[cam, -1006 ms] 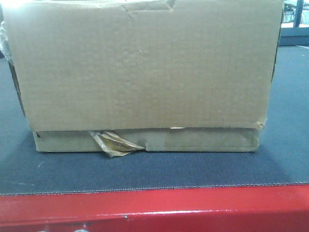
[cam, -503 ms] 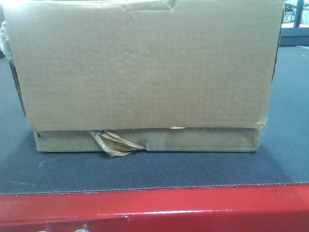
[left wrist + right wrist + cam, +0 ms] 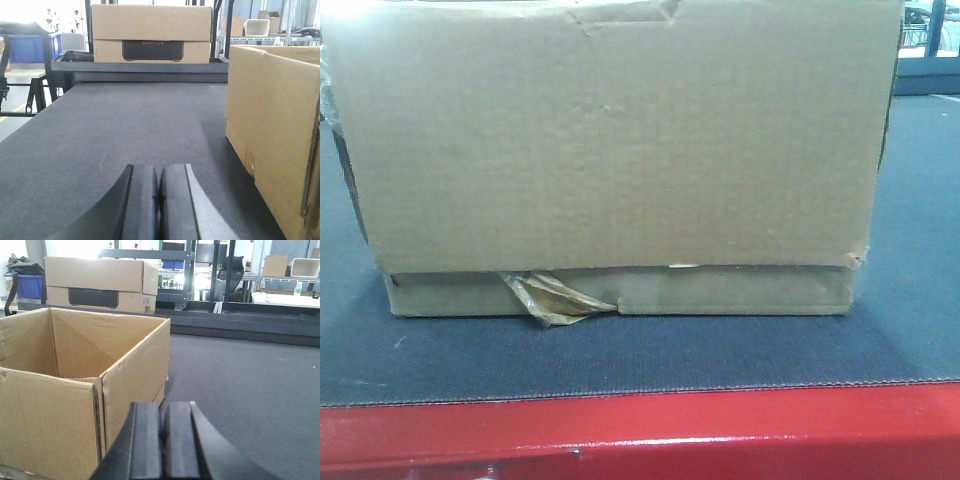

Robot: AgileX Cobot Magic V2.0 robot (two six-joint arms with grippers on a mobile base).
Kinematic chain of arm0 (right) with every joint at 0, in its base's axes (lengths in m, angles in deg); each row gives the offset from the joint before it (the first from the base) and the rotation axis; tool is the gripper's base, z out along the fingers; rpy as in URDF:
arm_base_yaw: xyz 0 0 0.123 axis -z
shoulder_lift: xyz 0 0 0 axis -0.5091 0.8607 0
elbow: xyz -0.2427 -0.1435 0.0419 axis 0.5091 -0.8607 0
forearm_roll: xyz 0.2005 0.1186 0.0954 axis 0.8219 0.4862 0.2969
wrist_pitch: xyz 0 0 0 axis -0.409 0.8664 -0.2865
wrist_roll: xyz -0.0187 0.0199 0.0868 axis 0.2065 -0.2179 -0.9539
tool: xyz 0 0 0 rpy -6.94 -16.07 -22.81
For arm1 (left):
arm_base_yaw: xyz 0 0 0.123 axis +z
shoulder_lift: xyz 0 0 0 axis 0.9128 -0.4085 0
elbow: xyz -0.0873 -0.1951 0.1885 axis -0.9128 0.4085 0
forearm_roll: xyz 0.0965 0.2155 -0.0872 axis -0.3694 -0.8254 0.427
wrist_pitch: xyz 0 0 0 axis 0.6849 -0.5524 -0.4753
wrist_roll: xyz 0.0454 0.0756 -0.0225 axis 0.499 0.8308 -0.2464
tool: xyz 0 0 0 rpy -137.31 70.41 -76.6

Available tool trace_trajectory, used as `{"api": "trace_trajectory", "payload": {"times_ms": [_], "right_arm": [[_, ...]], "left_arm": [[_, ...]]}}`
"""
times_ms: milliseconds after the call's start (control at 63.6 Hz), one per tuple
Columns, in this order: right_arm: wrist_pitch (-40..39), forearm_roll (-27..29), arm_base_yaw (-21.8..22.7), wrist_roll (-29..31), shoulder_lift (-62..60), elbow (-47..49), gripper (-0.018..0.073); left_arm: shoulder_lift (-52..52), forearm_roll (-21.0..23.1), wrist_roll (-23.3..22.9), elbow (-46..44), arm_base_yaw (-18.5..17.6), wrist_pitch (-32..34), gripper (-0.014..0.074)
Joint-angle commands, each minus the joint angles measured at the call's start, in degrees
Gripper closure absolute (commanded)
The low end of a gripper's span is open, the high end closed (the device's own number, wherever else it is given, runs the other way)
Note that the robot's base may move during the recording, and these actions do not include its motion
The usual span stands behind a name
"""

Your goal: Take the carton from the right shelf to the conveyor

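The brown carton point(image 3: 610, 140) stands on the dark grey conveyor belt point(image 3: 620, 360), just behind the red rim point(image 3: 640, 430), with a scrap of yellowish tape point(image 3: 555, 298) at its base band. In the left wrist view the carton point(image 3: 272, 135) is to the right of my left gripper point(image 3: 159, 175), which is shut and empty. In the right wrist view the open-topped carton point(image 3: 75, 390) is to the left of my right gripper point(image 3: 162, 412), also shut and empty. Neither gripper touches the carton. The right shelf is out of view.
Another cardboard box point(image 3: 150, 32) sits on a dark rack at the belt's far end, also seen as the box point(image 3: 97, 282). A blue bin point(image 3: 30, 47) is at the far left. Bare belt point(image 3: 250, 385) stretches to the right of the carton.
The carton looks shifted very slightly left in the front view; otherwise nothing has visibly moved.
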State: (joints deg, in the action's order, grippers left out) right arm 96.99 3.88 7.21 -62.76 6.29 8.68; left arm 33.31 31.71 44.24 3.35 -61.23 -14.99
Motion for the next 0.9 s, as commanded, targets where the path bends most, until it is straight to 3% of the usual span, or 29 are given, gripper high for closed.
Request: {"api": "trace_trajectory", "payload": {"times_ms": [0, 880], "right_arm": [[-1.3, -0.3, 0.3, -0.1, -0.2, 0.0, 0.0613], [-1.2, -0.3, 0.3, -0.1, -0.2, 0.0, 0.0613]], "left_arm": [[0.3, 0.3, 0.3, 0.0, 0.0, 1.9, 0.0585], [0.3, 0.3, 0.3, 0.0, 0.0, 1.9, 0.0585]]}}
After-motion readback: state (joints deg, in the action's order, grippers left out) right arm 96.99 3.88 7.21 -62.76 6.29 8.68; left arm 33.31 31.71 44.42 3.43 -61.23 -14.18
